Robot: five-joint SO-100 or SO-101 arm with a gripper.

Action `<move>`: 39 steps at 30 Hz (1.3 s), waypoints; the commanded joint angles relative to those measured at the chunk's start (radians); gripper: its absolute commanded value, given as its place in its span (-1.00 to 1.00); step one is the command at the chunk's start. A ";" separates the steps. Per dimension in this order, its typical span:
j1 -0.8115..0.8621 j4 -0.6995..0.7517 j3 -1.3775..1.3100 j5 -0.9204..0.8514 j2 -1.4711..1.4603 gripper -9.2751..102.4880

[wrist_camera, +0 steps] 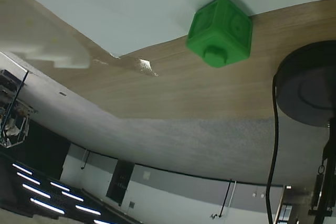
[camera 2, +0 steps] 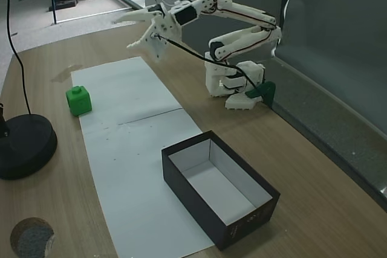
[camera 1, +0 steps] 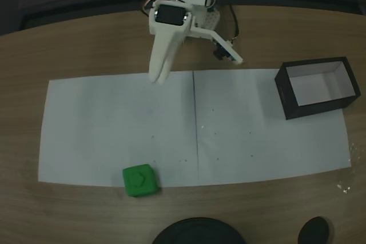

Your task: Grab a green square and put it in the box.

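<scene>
1. In a fixed view from above, the white arm reaches in from 12 o'clock; the gripper hangs over the far edge of the white paper, one long finger pointing toward 6 o'clock and the other splayed out toward 4 o'clock — the jaws are spread wide, holding nothing.
2. The green square sits at about 7 o'clock in that view, on the near edge of the paper where paper meets wood; a curved mark shows on its top face; it is well apart from the gripper.
3. In the wrist view the green square shows at 1 o'clock, again straddling the paper edge, a round stud on one face; a blurred white finger crosses the 10 o'clock corner.
4. The box rests at 3 o'clock in the view from above — black walls, white inside, open top, nothing in it; its near part lies on the paper's right end.
5. In a fixed view from the side, the gripper hangs in the air at 11 o'clock, fingers parted; the green square lies at 9 o'clock; the box stands at 6 o'clock.
6. A round black base sits on the wooden table near the green square, not touching it.
</scene>
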 commanded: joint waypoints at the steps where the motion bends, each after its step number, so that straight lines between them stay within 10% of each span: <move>1: 0.015 0.084 -0.342 0.002 -0.374 -0.31; 22: 0.014 0.874 -2.171 -0.006 -1.867 -0.30; 39: 0.002 0.928 -2.358 -0.037 -2.143 -0.30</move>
